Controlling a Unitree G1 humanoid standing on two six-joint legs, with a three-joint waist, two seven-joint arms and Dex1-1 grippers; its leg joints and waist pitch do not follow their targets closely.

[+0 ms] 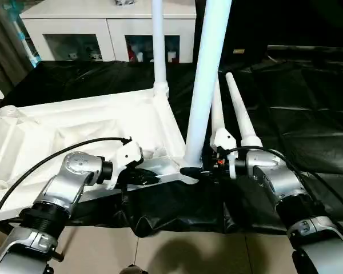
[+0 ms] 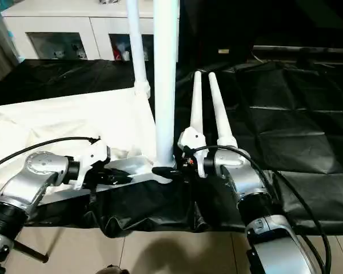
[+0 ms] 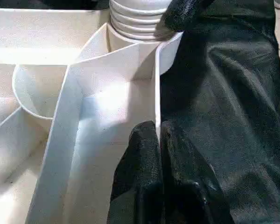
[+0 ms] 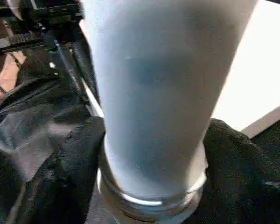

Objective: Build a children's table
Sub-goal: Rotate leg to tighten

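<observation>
The white tabletop (image 1: 74, 128) lies upside down on a black cloth, ribs facing up. One white leg (image 1: 158, 45) stands upright in the far corner socket. A second leg (image 1: 207, 80) stands in the near corner socket (image 3: 135, 23). My right gripper (image 1: 194, 170) is shut on this leg's flared base, a black finger (image 4: 70, 172) on each side. My left gripper (image 1: 144, 177) is shut on the tabletop's thin near rim (image 3: 156, 84), just left of that socket. Two more legs (image 1: 218, 114) (image 1: 240, 111) lie side by side on the cloth behind my right wrist.
White cabinets with glass fronts (image 1: 103, 34) stand at the back. The black cloth (image 1: 308, 114) spreads far to the right, and its wrinkled edge hangs at the front over a tiled floor (image 1: 177, 251). A black cable (image 1: 46, 160) loops over my left forearm.
</observation>
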